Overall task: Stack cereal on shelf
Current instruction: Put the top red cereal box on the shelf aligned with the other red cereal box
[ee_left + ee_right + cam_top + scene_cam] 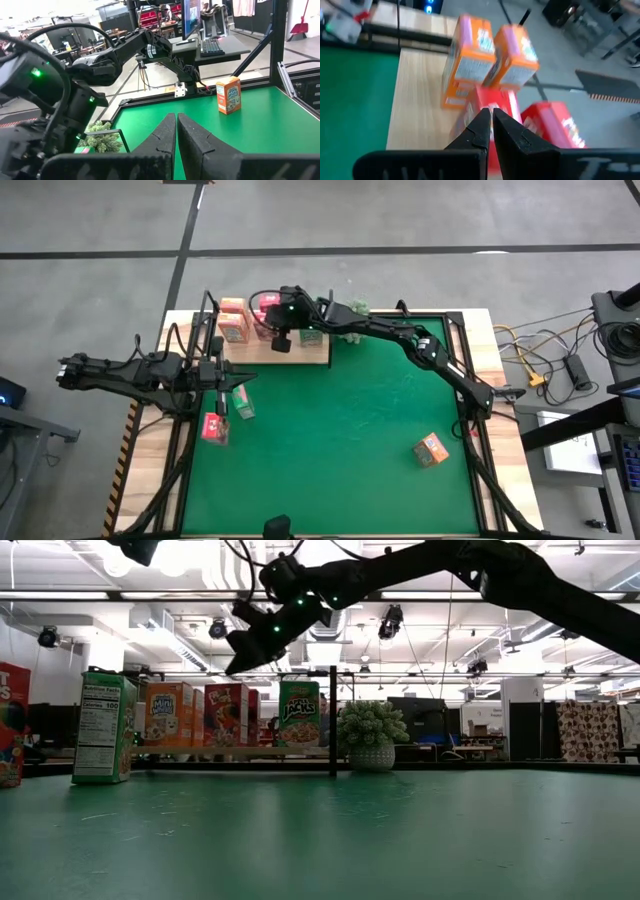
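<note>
Bench, high view: the green mat fills the centre, the shelf lies at upper centre. Right pincer hovers over the shelf, fingers together and empty, apparently between placements. Left pincer, at centre left, fingers together and empty, waits near two loose boxes. Cereal: shelf cluster grouped for stacking, count uncertain under the arm; loose on the mat one pink-red box, one green box, one orange box.

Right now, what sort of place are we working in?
Probably a robotics lab in a big industrial hall: high ceiling lights, a desk with monitor and keyboard, and a green mat test table.
</note>
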{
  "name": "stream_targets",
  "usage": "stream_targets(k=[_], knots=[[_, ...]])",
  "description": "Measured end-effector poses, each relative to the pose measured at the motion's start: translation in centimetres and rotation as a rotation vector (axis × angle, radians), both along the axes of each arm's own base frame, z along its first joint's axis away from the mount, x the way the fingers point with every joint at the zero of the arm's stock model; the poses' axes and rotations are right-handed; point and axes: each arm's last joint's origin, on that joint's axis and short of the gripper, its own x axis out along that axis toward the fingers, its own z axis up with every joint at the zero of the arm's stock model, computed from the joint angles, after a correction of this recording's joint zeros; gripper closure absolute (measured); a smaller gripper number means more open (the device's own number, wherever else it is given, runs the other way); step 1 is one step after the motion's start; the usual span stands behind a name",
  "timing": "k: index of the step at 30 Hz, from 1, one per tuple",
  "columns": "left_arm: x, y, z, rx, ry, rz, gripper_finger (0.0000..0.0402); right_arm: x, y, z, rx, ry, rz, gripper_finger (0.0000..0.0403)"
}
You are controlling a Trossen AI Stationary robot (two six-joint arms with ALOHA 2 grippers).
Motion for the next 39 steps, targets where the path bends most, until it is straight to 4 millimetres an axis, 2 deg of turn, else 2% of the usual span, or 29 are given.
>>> stream_targets(k=[7, 20, 39], knots=[[0.0, 0.0, 0.0, 0.0, -0.001, -0.001, 0.0402, 0.2, -0.7, 0.2, -0.012, -0.068, -0.004, 0.039], [0.0, 0.0, 0.0, 0.0, -0.001, 0.0, 0.0402, -0.4, -1.6, -1.2, -0.018, 0.048, -0.006, 0.039], [0.0, 0.0, 0.0, 0.0, -0.001, 0.0, 0.0402, -0.8, -1.4, -0.7, -0.075, 0.099, 0.03, 0.039]])
